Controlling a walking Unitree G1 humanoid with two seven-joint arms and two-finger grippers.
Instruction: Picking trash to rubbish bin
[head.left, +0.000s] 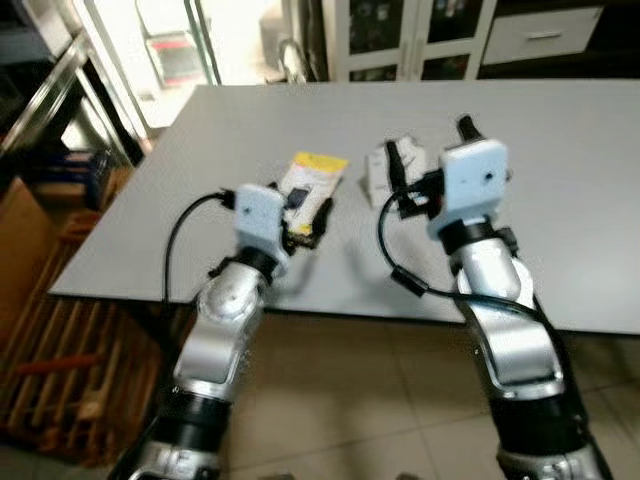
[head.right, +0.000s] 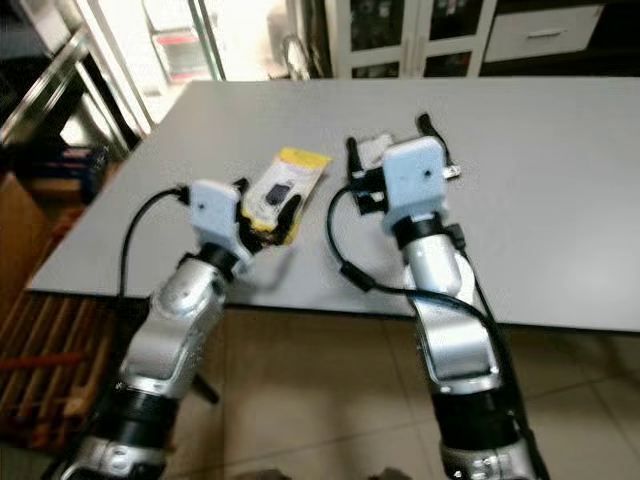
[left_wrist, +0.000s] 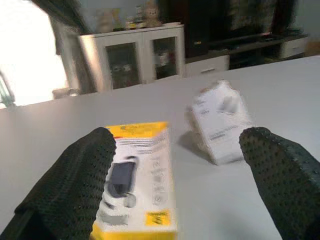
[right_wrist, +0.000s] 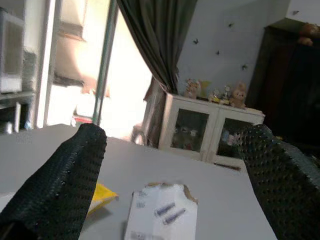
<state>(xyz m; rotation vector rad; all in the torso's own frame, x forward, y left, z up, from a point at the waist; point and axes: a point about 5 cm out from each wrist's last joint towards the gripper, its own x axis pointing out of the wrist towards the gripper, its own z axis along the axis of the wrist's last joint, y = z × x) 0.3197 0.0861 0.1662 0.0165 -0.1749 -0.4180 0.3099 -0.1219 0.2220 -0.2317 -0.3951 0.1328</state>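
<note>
Grey table (head.left: 560, 180) carries both pieces of trash: a yellow packet (head.left: 312, 180) on the left, long axis running near-to-far, and a torn white packet (right_wrist: 162, 212) to its right. The left gripper (head.left: 308, 222), fingers spread, sits over the yellow packet's near end. The right gripper (head.left: 432, 150), also spread, hovers over the white one.

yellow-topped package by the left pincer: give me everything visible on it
The yellow-topped package is a flat, rectangular retail pack, white-faced with yellow bands at both ends and a dark item pictured or showing on its front; it looks like card or plastic, print too blurred to read. It lies flat on the grey table, beside a torn white packet. The left pincer is open, one finger overlapping the pack's near side, the other clear of it. Whether that finger touches cannot be told.
</note>
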